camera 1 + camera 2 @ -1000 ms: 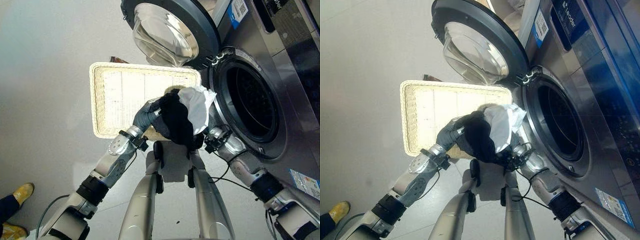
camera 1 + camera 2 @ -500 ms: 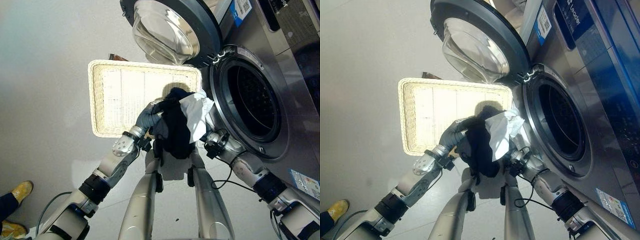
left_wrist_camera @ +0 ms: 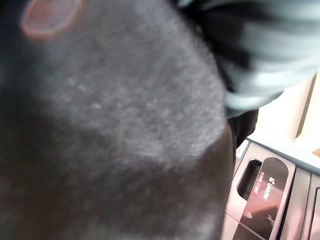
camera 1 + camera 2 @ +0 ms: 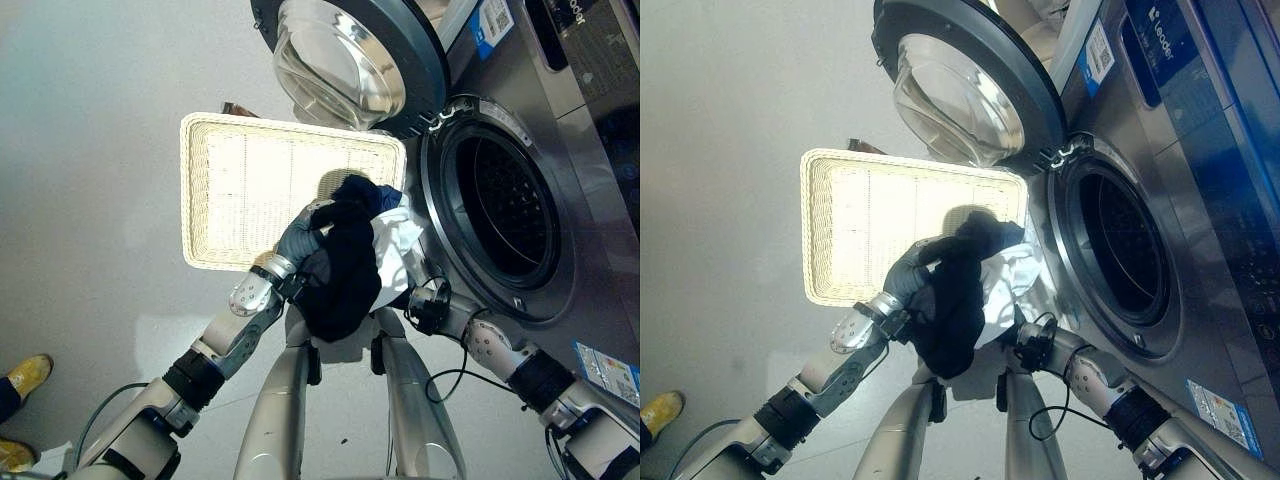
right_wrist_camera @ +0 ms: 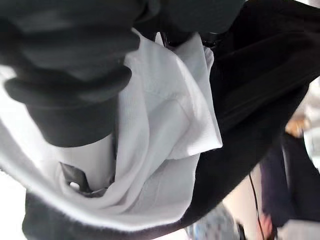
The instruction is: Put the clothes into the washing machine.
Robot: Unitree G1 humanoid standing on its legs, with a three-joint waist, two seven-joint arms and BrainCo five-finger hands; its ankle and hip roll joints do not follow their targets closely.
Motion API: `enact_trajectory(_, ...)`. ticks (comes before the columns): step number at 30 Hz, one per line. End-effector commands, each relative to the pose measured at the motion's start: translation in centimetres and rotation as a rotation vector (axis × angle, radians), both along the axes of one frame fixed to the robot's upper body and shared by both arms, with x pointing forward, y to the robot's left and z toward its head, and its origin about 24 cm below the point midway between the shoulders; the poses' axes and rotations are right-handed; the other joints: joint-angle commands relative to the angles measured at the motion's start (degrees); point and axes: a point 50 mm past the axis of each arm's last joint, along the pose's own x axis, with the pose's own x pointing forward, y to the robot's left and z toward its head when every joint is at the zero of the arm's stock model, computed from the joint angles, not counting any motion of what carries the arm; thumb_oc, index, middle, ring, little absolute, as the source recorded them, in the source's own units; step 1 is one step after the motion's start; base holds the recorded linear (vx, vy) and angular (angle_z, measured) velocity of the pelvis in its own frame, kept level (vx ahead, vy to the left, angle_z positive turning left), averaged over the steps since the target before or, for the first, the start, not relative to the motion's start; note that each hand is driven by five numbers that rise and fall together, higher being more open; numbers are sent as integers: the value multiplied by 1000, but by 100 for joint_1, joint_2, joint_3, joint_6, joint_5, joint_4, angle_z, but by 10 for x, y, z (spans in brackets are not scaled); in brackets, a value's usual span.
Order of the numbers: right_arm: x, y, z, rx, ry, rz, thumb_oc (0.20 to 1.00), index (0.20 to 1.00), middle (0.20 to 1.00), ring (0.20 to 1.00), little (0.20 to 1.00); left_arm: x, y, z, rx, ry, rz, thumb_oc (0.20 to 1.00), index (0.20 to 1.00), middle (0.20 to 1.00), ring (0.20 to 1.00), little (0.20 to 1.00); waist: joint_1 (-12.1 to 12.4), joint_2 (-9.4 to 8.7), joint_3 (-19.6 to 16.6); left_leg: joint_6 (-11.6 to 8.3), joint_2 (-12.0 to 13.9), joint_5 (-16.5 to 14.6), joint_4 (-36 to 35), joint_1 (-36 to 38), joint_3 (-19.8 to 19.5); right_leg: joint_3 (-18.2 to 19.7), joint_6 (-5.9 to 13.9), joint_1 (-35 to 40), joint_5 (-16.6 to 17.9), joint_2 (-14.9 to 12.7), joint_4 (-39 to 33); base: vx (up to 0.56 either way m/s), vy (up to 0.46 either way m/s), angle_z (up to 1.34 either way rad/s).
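Note:
A bundle of clothes, a black garment (image 4: 338, 280) over a white one (image 4: 400, 248), hangs in the air between the basket and the washing machine's round opening (image 4: 505, 215). My left hand (image 4: 300, 238) grips the black garment from the basket side, fingers curled into the cloth. My right hand is buried under the bundle on the machine side; its dark ribbed cover (image 5: 70, 75) shows against the white cloth (image 5: 160, 130). In the left wrist view black cloth (image 3: 110, 130) lies right over the camera. The machine's glass door (image 4: 340, 60) stands open.
A pale wicker basket (image 4: 250, 180) with nothing in it lies on the grey floor left of the machine, under the open door. A person's yellow shoe (image 4: 25, 372) shows at the lower left. The machine's steel front (image 4: 590, 200) runs along the right.
The black garment has slid over the white one and hangs lower. My right hand has shifted and the left hand has barely moved.

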Motion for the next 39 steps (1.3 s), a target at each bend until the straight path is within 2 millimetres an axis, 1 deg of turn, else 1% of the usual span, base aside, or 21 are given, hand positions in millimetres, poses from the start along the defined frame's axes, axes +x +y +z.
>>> enact_trajectory(1,-34,58,25,326,52,333,1000,1000,1000,1000,1000,-15,-20,18,-12,-107,-128,200,200,200,200,200,201,-190,-141,-183,-126,-86,-172,56,57,-204,321,-37,-360,253,238,0,0,0)
enact_trajectory(3,-36,62,26,353,48,345,1000,1000,1000,1000,1000,-15,-22,16,-26,-90,-133,200,200,200,200,200,204,-187,-141,-188,-121,-74,-199,61,55,-214,318,-31,-359,255,222,0,0,0)
enact_trajectory(4,-36,64,29,384,38,329,805,805,805,805,805,-16,-23,13,-48,-68,-140,200,200,200,200,200,208,-182,-141,-194,-121,-64,-212,58,50,-235,317,-34,-355,245,212,0,0,0)
enact_trajectory(5,-34,64,31,401,27,306,539,539,539,539,539,-16,-23,12,-58,-57,-142,200,200,200,200,200,210,-179,-141,-198,-119,-61,-214,57,52,-249,319,-35,-354,237,210,0,0,0)
enact_trajectory(6,-31,64,34,424,9,265,216,216,216,216,216,-16,-23,10,-73,-41,-144,200,200,200,200,200,213,-172,-141,-202,-117,-53,-220,53,55,-274,320,-42,-350,226,211,0,0,0)
enact_trajectory(8,-27,63,38,451,-14,202,200,200,200,200,200,-15,-23,8,-102,-15,-141,200,200,200,200,200,215,-160,-141,-209,-113,-47,-230,45,60,-292,317,-52,-353,217,208,0,0,0)
enact_trajectory(10,-19,57,45,519,-62,96,200,200,200,200,200,-15,-19,-2,-144,48,-106,200,200,200,200,200,229,-116,-141,-208,-120,-34,-246,25,63,-356,308,-70,-367,187,212,-8,32,0)
enact_trajectory(15,-13,47,52,618,-74,20,200,200,200,200,200,-14,-8,-17,-153,108,-31,200,200,200,200,200,242,-54,-141,-203,-141,-8,-227,-30,47,-412,302,-103,-372,157,237,-2,6,0)
enact_trajectory(16,-13,47,52,618,-74,20,200,200,200,200,200,-14,-8,-17,-153,108,-31,200,200,200,200,200,242,-54,-141,-203,-141,-8,-227,-30,47,-412,302,-103,-372,157,237,0,0,0)
enact_trajectory(17,-12,45,53,621,-85,-2,200,200,200,200,200,-14,-5,-20,-162,118,-14,200,200,200,200,200,247,-45,-141,-200,-141,-3,-231,-33,45,-421,300,-110,-372,155,242,0,0,0)
enact_trajectory(18,-7,37,53,595,-133,-80,200,200,200,200,200,-13,4,-25,-204,141,31,200,200,200,200,200,250,-22,-141,-200,-139,10,-252,-43,60,-430,297,-122,-375,152,238,0,0,0)
enact_trajectory(20,-4,31,53,575,-162,-144,200,200,200,200,200,-12,11,-27,-244,151,61,200,200,200,200,200,260,-12,-141,-197,-139,16,-282,-33,58,-440,293,-117,-384,150,232,9,15,1)
enact_trajectory(23,1,18,51,607,-153,-217,200,200,200,200,200,-11,23,-28,-271,136,125,200,200,200,200,200,262,-1,-141,-182,-141,6,-290,-33,61,-460,294,-138,-413,153,275,0,0,0)
enact_trajectory(25,2,11,50,625,-148,-248,200,200,200,200,200,-11,29,-29,-280,137,146,200,200,200,200,200,260,-3,-141,-175,-143,-6,-271,-33,65,-465,299,-140,-420,147,298,0,0,0)
enact_trajectory(29,3,7,50,648,-135,-271,200,200,200,200,200,-11,33,-31,-265,137,156,200,200,200,200,200,260,-1,-141,-159,-158,-21,-234,-41,59,-456,300,-150,-428,148,328,0,0,0)
enact_trajectory(33,1,10,47,658,-95,-251,200,200,200,200,200,-11,32,-35,-236,147,147,200,200,200,200,200,249,4,-141,-144,-166,-40,-194,-50,37,-403,296,-175,-436,167,371,0,0,0)
enact_trajectory(34,0,13,45,646,-87,-238,200,200,200,200,200,-11,30,-36,-201,149,140,200,200,200,200,200,243,0,-141,-137,-160,-54,-162,-66,37,-361,290,-187,-446,180,389,0,0,0)
enact_trajectory(35,-1,15,44,637,-86,-226,200,200,200,200,200,-11,29,-37,-176,149,140,300,300,300,300,300,238,-1,-141,-136,-159,-60,-156,-70,31,-335,287,-192,-448,191,388,0,0,0)
enact_trajectory(36,-1,15,44,634,-86,-221,200,200,200,200,200,-11,28,-37,-169,150,143,438,438,438,438,438,236,-1,-141,-137,-159,-62,-154,-71,29,-328,285,-194,-448,194,388,0,0,0)
enact_trajectory(37,-2,18,43,621,-76,-200,200,200,200,200,200,-11,28,-39,-148,152,157,1000,1000,1000,1000,1000,234,3,-141,-133,-165,-61,-148,-78,13,-314,280,-200,-449,202,390,0,0,0)
enact_trajectory(39,-4,24,40,575,-57,-167,200,200,200,200,200,-9,29,-37,-128,143,177,1000,1000,1000,1000,1000,233,6,-141,-133,-174,-60,-143,-80,-6,-283,271,-203,-455,223,394,22,-49,0)
